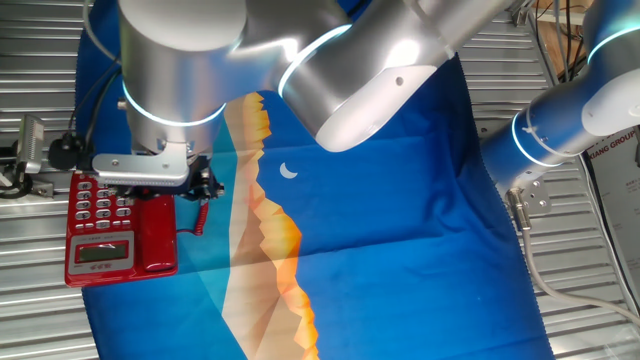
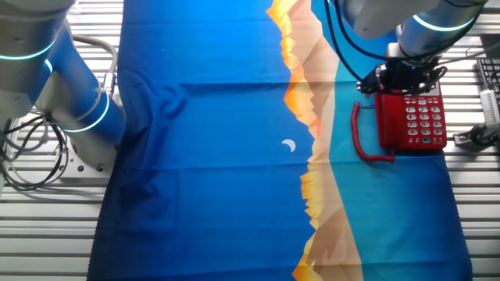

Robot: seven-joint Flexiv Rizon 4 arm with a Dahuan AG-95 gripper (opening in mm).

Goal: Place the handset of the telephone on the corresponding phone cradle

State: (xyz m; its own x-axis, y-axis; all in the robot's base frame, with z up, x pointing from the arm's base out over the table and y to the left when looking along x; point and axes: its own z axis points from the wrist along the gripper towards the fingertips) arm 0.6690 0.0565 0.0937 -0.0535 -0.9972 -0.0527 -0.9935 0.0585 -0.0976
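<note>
Gripper [image 2: 404, 78] sits directly over the telephone [image 2: 410, 121], at the far end of the phone cradle [image 2: 388, 121]; handset [image 1: 158, 235] lies along the cradle strip. Jaws' state: cannot tell.

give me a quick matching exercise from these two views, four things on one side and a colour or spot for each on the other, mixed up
Things:
1. telephone
2. coiled cord
3. moon shape
4. gripper

Descriptions:
A. small white crescent printed on the blue cloth
B. red loops lying on the cloth beside the phone base
C. black, directly over the far end of the phone
D. red base with grey-white keypad buttons, at the cloth's edge

Pairs: 1-D, 2-B, 3-A, 4-C
</note>
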